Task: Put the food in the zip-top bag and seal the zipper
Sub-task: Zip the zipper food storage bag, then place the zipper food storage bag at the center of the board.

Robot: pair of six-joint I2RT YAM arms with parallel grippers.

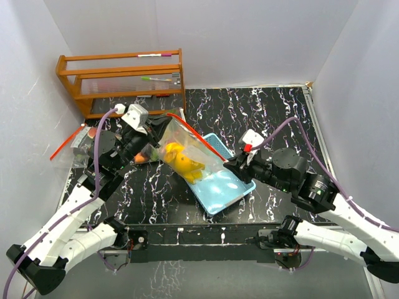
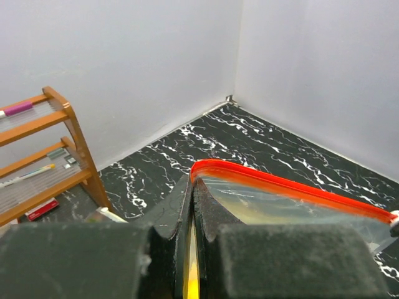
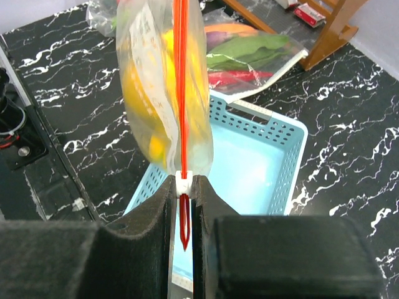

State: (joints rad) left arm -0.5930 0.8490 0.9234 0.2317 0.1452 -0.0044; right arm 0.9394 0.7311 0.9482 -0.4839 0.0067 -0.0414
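- Two grips span the zip-top bag (image 1: 193,146). My left gripper (image 2: 191,194) is clamped fully together on the corner where the red zipper (image 2: 293,190) ends. My right gripper (image 3: 182,194) is pinched almost closed on the white slider (image 3: 182,181) at the opposite end.
- From the right gripper the zipper runs straight ahead toward the left gripper. Its long axis lies on the line between the two, diagonal in the overhead view.
- Only the right gripper has the slider, so I judge any travel along the track falls to it, with the left gripper anchoring.
- The track reads as one thin line. It looks pressed shut, but I cannot confirm that along its full length.
- The food (image 3: 142,93), yellow pieces, sags in the bag's belly under the track, over the light-blue basket (image 3: 277,156). I cannot tell whether bag and basket touch.
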